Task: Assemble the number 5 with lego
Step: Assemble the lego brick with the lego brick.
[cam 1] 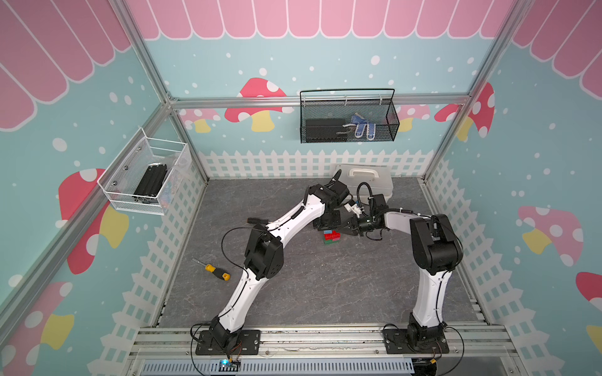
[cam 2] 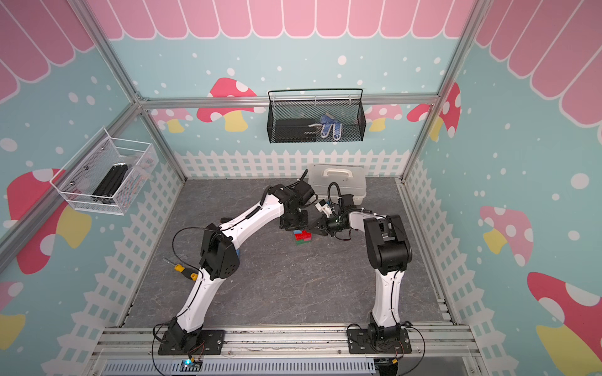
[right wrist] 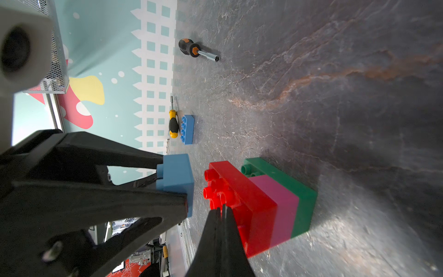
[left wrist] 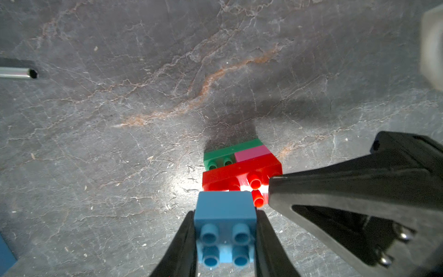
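Your left end effector [left wrist: 225, 215] gripped the small blue brick [left wrist: 224, 239], the red-pink-green stack [left wrist: 249, 153] just ahead of it; your right end effector [right wrist: 221, 209], shut, rested against the red brick [right wrist: 251, 199], likely steadying it

My left arm [cam 2: 217, 250] hides all but a sliver of the long blue brick [cam 2: 238, 253], at eight o'clock from the stack [cam 2: 303, 237]. My left wrist view crops that brick and the shaft of the nut driver [left wrist: 18, 72]; the white box [left wrist: 431, 48] is blurred.
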`<state>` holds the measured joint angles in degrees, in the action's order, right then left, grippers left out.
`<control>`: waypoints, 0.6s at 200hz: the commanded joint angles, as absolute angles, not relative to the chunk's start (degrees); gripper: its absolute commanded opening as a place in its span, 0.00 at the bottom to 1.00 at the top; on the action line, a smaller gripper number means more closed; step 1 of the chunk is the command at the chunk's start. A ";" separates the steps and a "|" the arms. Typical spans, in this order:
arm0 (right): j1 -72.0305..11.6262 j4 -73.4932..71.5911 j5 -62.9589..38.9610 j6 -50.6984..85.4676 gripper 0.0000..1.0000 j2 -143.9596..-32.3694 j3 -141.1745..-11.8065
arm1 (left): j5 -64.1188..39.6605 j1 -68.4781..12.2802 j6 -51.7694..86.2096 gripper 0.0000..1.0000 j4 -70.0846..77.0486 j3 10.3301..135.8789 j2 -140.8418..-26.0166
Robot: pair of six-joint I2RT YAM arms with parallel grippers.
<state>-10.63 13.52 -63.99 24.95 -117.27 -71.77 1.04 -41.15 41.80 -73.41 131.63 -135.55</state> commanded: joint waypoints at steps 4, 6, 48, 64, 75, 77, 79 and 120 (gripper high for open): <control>-11.12 16.67 -60.25 23.29 0.00 -118.49 -71.46 | 1.41 -42.19 42.84 0.20 -73.26 133.47 -137.58; -11.13 16.76 -60.22 23.29 0.00 -118.57 -71.43 | 1.52 -42.21 42.88 0.20 -73.29 133.47 -137.62; -11.09 17.44 -59.64 23.11 0.00 -118.84 -71.70 | 1.27 -42.30 43.42 0.20 -73.26 133.07 -137.88; -11.19 17.58 -59.50 23.03 0.00 -118.97 -71.72 | 1.49 -42.29 43.83 0.20 -73.23 132.52 -137.63; -11.19 17.68 -59.34 22.95 0.00 -118.99 -71.73 | 1.36 -42.28 44.03 0.20 -73.26 132.31 -137.58; -11.21 17.71 -59.39 22.96 0.00 -118.98 -71.72 | 1.33 -42.28 44.08 0.20 -73.20 132.28 -137.62; -11.28 17.74 -59.41 22.95 0.00 -119.00 -71.72 | 1.28 -42.30 44.11 0.20 -73.17 132.28 -137.63; -11.43 17.93 -59.51 22.86 0.00 -119.20 -71.89 | 1.01 -42.56 44.35 0.20 -73.03 132.20 -138.49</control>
